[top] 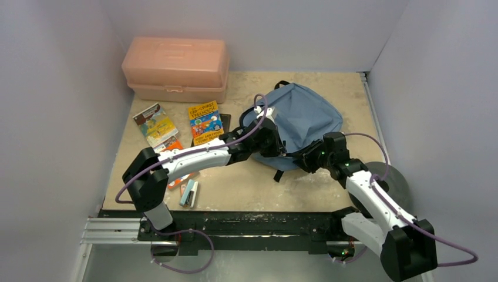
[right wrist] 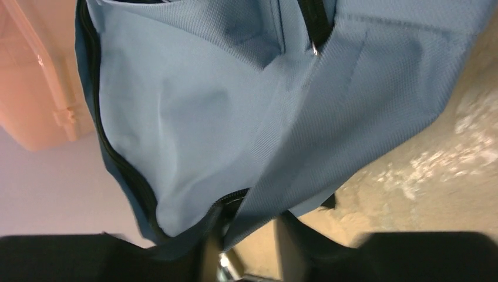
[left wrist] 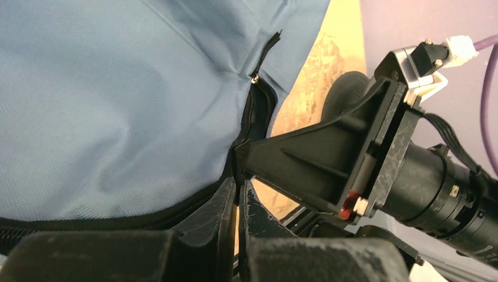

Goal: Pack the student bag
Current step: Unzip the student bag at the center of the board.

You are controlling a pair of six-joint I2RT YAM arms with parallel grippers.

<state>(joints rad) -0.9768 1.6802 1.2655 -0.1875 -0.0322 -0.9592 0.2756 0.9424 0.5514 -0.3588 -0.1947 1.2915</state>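
Observation:
The student bag (top: 305,114) is a dusty-blue backpack lying at the middle back of the table. Both grippers meet at its near edge. My left gripper (top: 275,144) is shut on the black zip edge of the bag (left wrist: 117,106), pinched at its fingertips (left wrist: 239,194). My right gripper (top: 305,160) faces it from the right, and its black body (left wrist: 329,158) fills the right part of the left wrist view. In the right wrist view its jaws (right wrist: 249,247) stand apart, and the bag's (right wrist: 205,117) zip edge hangs between them, close to the left finger (right wrist: 205,255).
A salmon-pink plastic box (top: 176,67) stands at the back left. Two picture books (top: 154,124) (top: 205,122) lie in front of it, and a third (top: 176,147) lies partly under my left arm. A small teal and white item (top: 189,192) sits near the front edge. White walls close in on both sides.

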